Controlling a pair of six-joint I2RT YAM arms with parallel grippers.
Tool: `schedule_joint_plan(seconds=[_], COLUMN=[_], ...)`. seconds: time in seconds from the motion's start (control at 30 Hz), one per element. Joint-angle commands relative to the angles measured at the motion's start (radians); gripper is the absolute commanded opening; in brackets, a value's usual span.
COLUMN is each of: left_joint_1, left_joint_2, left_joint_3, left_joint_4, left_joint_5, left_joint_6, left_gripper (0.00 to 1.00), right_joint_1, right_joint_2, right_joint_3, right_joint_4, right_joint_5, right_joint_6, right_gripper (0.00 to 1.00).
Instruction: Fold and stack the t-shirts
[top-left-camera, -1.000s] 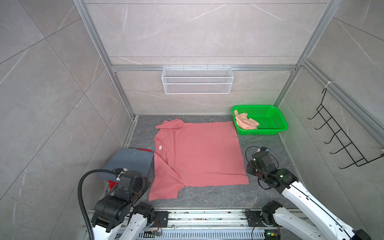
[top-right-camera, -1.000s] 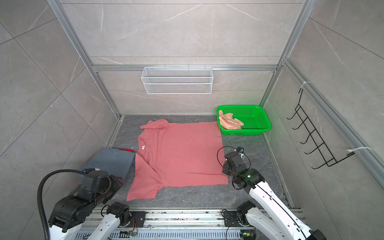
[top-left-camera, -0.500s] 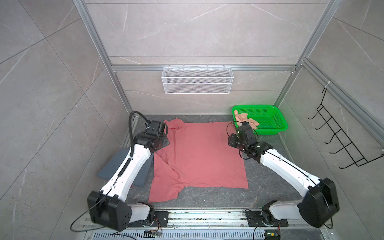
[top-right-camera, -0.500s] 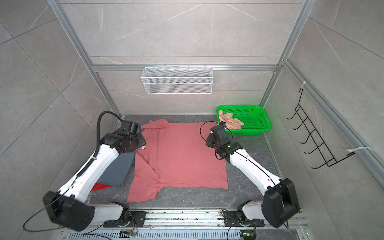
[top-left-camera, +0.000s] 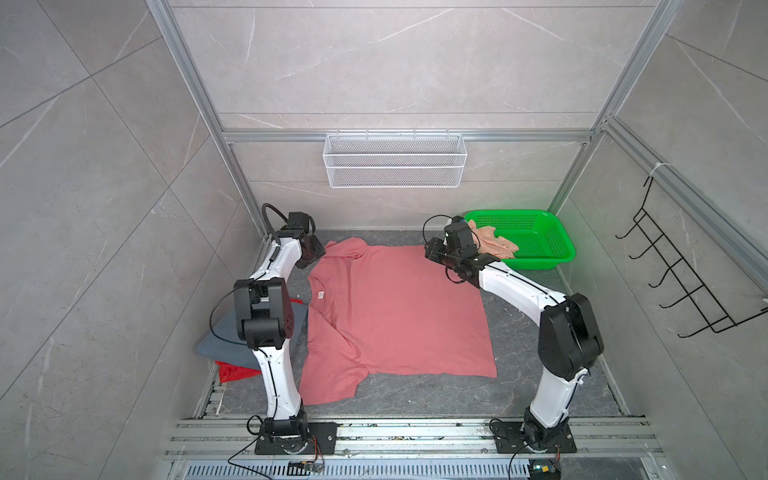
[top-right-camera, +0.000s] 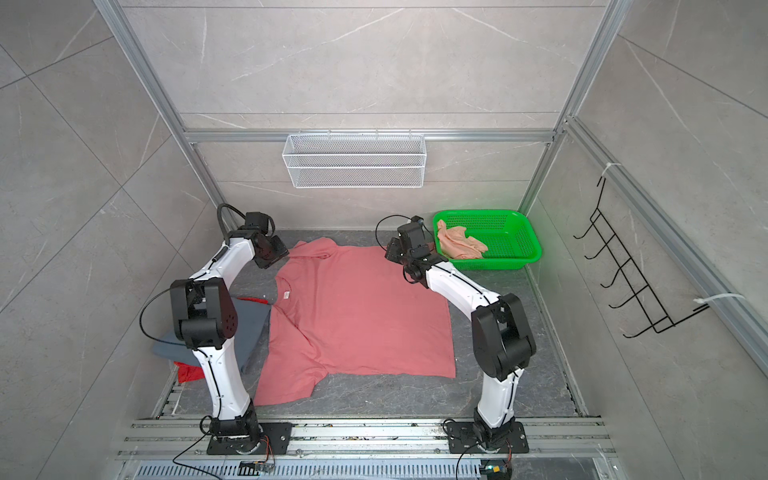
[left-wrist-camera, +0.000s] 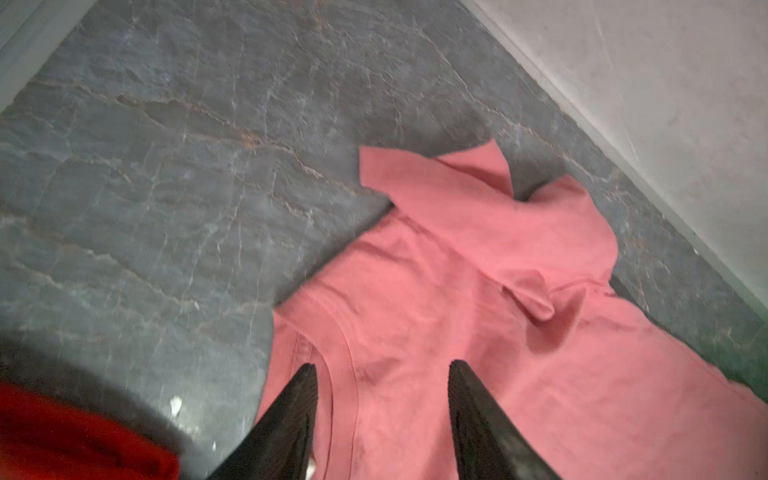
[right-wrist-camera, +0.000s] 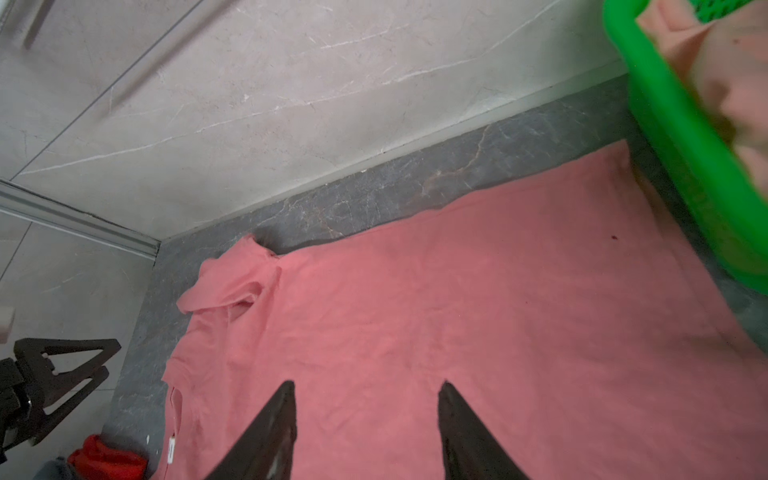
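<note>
Dark marbled desk (top-left-camera: 415, 395), pale tiled walls (top-left-camera: 395, 62) round it. Coral shirt (top-left-camera: 395, 316) spread out mid-desk, peach shirt (top-left-camera: 496, 247) in the green basket (top-left-camera: 544, 262) at the back-right corner. The 2 sets of jaws gape, holding nothing.

Both top views come in bright and even, crisp corner to corner, with only faint, soft shadows. The basket (top-left-camera: 540, 262) throws a green glow on the wall (top-left-camera: 590, 232) beside it. The frame rails (top-left-camera: 190, 70) splay outward near the edges: wide-lens stretch. The left wrist view is smeared, the coral shirt (left-wrist-camera: 478, 291) soft and the red shirt (left-wrist-camera: 62, 436) a blur. The right wrist view is cleaner, but the near basket is out of focus.
</note>
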Motion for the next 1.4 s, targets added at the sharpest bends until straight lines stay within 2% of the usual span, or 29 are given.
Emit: schedule_joint_plan(seconds=[0.0,0.2,0.4,0.63,0.8,1.0,1.17,1.37], left_joint_1=[0.039,0.072,0.084,0.084,0.084,0.084,0.084,0.084], left_joint_2=[0.069,0.192,0.290,0.357,0.370,0.354,0.245,0.134], left_joint_3=[0.096,0.190,0.258,0.293,0.286,0.284,0.208,0.148], left_joint_4=[0.033,0.064,0.086,0.118,0.177,0.270,0.362,0.373], left_joint_5=[0.082,0.134,0.191,0.219,0.213,0.248,0.251,0.263], left_joint_6=[-0.008,-0.033,-0.046,-0.088,-0.107,-0.118,-0.105,-0.071], left_gripper=[0.54,0.54,0.53,0.49,0.32,0.00,0.00,0.00], right_joint_1=[-0.013,-0.041,-0.074,-0.108,-0.126,-0.148,-0.169,-0.186], right_joint_2=[0.113,0.295,0.417,0.533,0.589,0.703,0.792,0.858], right_joint_3=[0.109,0.281,0.375,0.517,0.592,0.803,0.983,1.139], right_joint_4=[0.019,0.034,0.079,0.020,-0.012,-0.194,-0.348,-0.511], right_joint_5=[0.019,0.026,0.038,0.067,0.096,0.208,0.275,0.378], right_joint_6=[0.011,0.047,0.080,0.095,0.085,0.020,0.002,-0.005], right_gripper=[0.56,0.57,0.58,0.59,0.60,0.60,0.60,0.61])
